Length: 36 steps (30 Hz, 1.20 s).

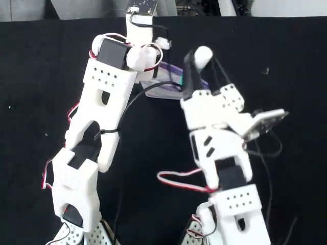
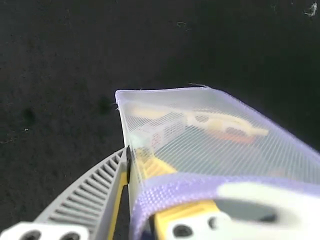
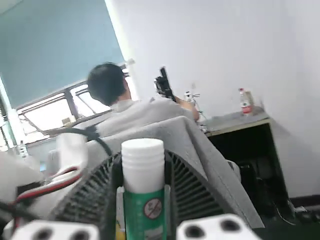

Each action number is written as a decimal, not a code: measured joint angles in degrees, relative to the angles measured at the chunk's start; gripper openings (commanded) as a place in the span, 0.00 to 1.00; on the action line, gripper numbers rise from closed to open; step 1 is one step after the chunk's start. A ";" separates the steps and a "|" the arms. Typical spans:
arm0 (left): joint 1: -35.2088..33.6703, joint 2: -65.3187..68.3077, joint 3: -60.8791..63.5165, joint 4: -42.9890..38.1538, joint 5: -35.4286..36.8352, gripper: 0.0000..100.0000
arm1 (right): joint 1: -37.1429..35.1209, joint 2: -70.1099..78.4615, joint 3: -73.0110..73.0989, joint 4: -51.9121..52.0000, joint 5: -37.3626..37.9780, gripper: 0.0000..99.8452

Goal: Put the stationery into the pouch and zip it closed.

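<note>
A translucent mesh pouch (image 1: 171, 81) with purple trim is held up over the far middle of the black table. My left gripper (image 1: 156, 74) is shut on one end of the pouch (image 2: 200, 145), pinching its purple-edged rim; my left gripper (image 2: 131, 162) shows a grey ribbed finger (image 2: 95, 192) outside the mesh. Yellow, orange and white items show through the mesh. My right gripper (image 1: 196, 71) hangs just right of the pouch, pointing upward, shut on a glue stick (image 1: 203, 56) with a white cap. In the right wrist view the glue stick (image 3: 142, 175), green-labelled, stands between the black fingers (image 3: 187, 190).
Black cloth (image 1: 36, 81) covers the table, with open room to the left and to the right (image 1: 296, 66) of both arms. Red, white and black cables (image 1: 179, 178) hang between the arm bases near the front.
</note>
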 measured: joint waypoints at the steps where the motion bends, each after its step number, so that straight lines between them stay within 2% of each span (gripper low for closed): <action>1: 0.00 0.00 0.00 0.00 0.00 0.03 | -0.79 -1.05 0.35 0.00 1.14 0.01; 8: -0.09 0.00 0.00 0.00 0.00 0.03 | -2.02 0.00 0.44 -2.90 4.31 0.01; 13: -0.09 -0.18 0.70 0.00 0.00 0.03 | -2.11 7.21 0.44 -9.76 5.80 0.01; 22: -0.62 -0.97 2.20 0.00 0.00 0.03 | -1.32 18.02 -1.05 -15.91 7.12 0.01; 32: -0.70 -0.97 2.20 0.00 0.00 0.03 | 0.62 19.25 4.92 -24.62 12.66 0.01; 36: -1.14 -0.97 2.20 0.00 0.09 0.03 | 0.53 17.05 7.30 -25.14 13.01 0.03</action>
